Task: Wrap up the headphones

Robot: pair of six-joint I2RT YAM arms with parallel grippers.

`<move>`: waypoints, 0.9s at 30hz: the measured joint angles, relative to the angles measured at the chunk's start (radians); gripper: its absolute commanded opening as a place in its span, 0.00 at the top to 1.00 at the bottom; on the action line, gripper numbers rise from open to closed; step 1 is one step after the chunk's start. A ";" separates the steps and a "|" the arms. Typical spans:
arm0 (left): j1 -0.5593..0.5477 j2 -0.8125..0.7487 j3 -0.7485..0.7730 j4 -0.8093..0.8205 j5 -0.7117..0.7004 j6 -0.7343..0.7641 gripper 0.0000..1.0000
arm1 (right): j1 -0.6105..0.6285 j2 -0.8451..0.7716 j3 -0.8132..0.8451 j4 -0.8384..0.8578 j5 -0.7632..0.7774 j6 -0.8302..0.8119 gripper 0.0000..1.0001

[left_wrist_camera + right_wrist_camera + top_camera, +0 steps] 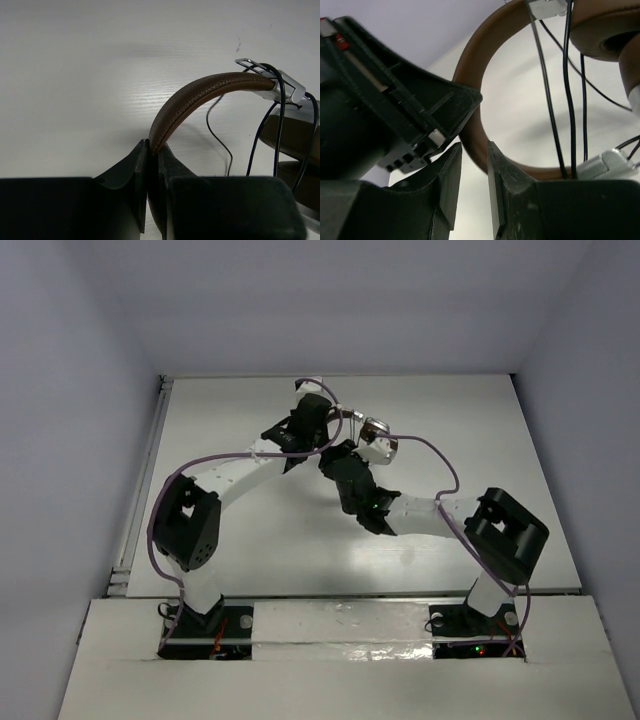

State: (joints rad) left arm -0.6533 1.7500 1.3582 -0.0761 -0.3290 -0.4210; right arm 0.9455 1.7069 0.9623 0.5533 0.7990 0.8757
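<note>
The left gripper (pixel 150 148) is clamped on the headband (pixel 200 92), its two dark fingers held slightly apart by the band, which fills the gap between them. It holds the headphones (pixel 377 437) in the air over the far middle of the table (pixel 250 540). From that grip the band's long axis sweeps up and off to the right. It is a narrow arch of stitched brown leather-like material, ending in a shiny metal slider (pixel 286 86) with the earcups below it at the right end. The right gripper (pixel 474 156) sits just beside the arch with its jaws a little apart and nothing seen between them; the band crosses just beyond their tips. The thin black cord (pixel 567 100) lies to the right of those jaws. It is glossy and limp, and several strands hang past the slider and beside a soft brown ear pad (pixel 605 30). Some turns appear to be on the band already, though how many cannot be told. The next move probably falls to the right gripper, since it is free and nearer the cord. It would have to shift right to catch a strand, and so thin and slack a cord could slip out from between hard fingers.
</note>
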 measured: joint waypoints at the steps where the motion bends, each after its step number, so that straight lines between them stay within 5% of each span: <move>1: 0.003 0.003 0.000 0.001 0.013 -0.004 1.00 | 0.000 -0.011 -0.003 -0.010 -0.005 -0.005 0.67; 7: 0.013 0.007 0.001 0.020 0.063 -0.017 1.00 | 0.003 -0.075 -0.007 -0.082 -0.063 -0.040 0.66; 17: 0.032 0.084 0.001 0.103 0.064 -0.033 1.00 | 0.005 -0.274 -0.087 -0.169 -0.187 -0.082 0.35; 27: 0.040 0.265 0.056 0.144 0.044 -0.021 1.00 | 0.005 -0.559 -0.249 -0.263 -0.225 -0.109 0.32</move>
State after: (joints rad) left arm -0.6132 2.0151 1.4139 0.0677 -0.2852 -0.4423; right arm 0.9504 1.1481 0.7132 0.2905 0.5739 0.7666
